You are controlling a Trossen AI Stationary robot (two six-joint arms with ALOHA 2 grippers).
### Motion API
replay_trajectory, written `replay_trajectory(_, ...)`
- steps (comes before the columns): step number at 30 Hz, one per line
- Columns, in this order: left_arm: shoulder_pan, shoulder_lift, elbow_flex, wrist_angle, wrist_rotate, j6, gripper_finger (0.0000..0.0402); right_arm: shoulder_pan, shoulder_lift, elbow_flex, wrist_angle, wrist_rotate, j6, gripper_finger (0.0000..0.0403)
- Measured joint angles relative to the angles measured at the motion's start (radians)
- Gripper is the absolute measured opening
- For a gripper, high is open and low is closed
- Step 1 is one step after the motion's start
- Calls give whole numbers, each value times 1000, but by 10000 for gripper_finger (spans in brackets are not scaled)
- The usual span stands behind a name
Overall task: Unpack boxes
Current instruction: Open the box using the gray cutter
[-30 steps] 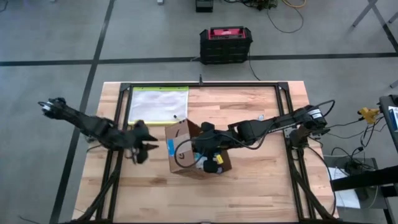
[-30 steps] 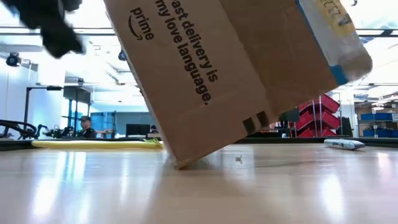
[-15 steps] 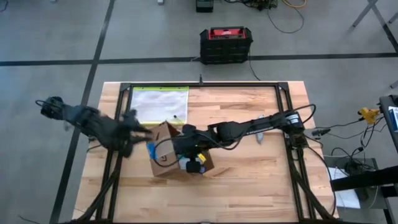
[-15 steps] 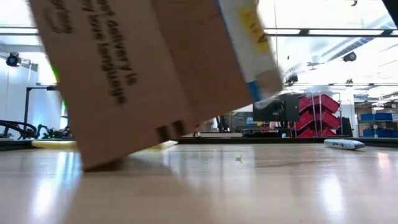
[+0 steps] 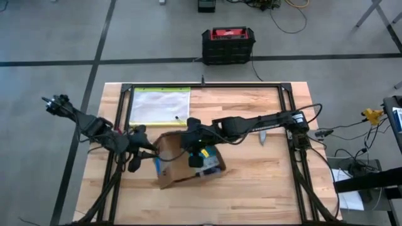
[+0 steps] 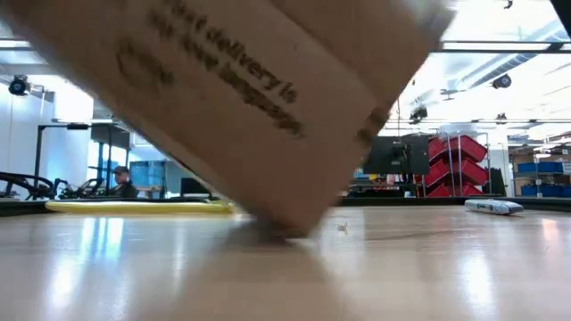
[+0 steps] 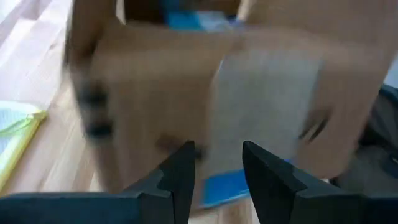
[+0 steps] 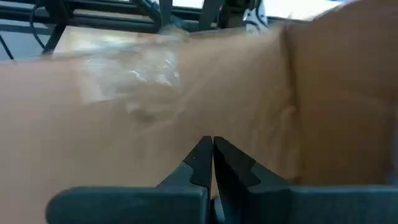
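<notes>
The brown cardboard box [image 5: 171,171] sits mid-table, open, with blue contents [image 5: 211,164] showing. It is tipped, and only a lower corner [image 6: 287,228] rests on the wood. My right gripper [image 5: 195,148] reaches into its top from the table's right, shut. My left gripper [image 5: 149,153] stands open just off the box's left end, facing the labelled side [image 7: 267,99]. Whether it touches that side cannot be told. My right gripper has its shut fingertips [image 8: 205,155] against a taped cardboard face [image 8: 134,93] at the box's open top, slanting down from the table's right. No cardboard shows between the fingers, and the box hides the rest. The box stays tipped, one lower corner on the table.
A clear yellow-edged pouch [image 5: 160,105] lies flat at the far left of the table. A small pale object [image 5: 262,135] lies to the right. Black frame rails [image 5: 204,86] border the work area. A black and red case [image 5: 228,44] stands on the floor beyond.
My right gripper has gone toward the table's left edge, taking the box with it. The box has slid left and turned about, staying tipped on its lower corner. My left gripper swung toward the far edge and came back close to the box's left end.
</notes>
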Motion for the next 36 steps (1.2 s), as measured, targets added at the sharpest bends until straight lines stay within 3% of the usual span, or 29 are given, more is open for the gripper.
replay_trajectory(5, -49, 28, -91, 45, -95, -48, 119, 7, -67, 0, -87, 7, 5, 0)
replay_trajectory(14, -51, 76, -238, 215, -94, -143, 119, 62, -161, -37, -287, 54, 93, 0)
replay_trajectory(21, -54, 240, -355, 593, -95, -137, 119, 182, -212, -216, -256, 51, 185, 0)
replay_trajectory(26, -38, 421, -360, 766, -149, -80, 119, 240, -189, -326, -225, 43, 186, 0)
replay_trajectory(30, 55, 552, -314, 925, -157, 49, 119, 230, -166, -362, -206, 50, 155, 0)
replay_trajectory(36, 222, 717, -176, 1035, 35, 236, 119, 162, -150, -359, -245, 17, 163, 0)
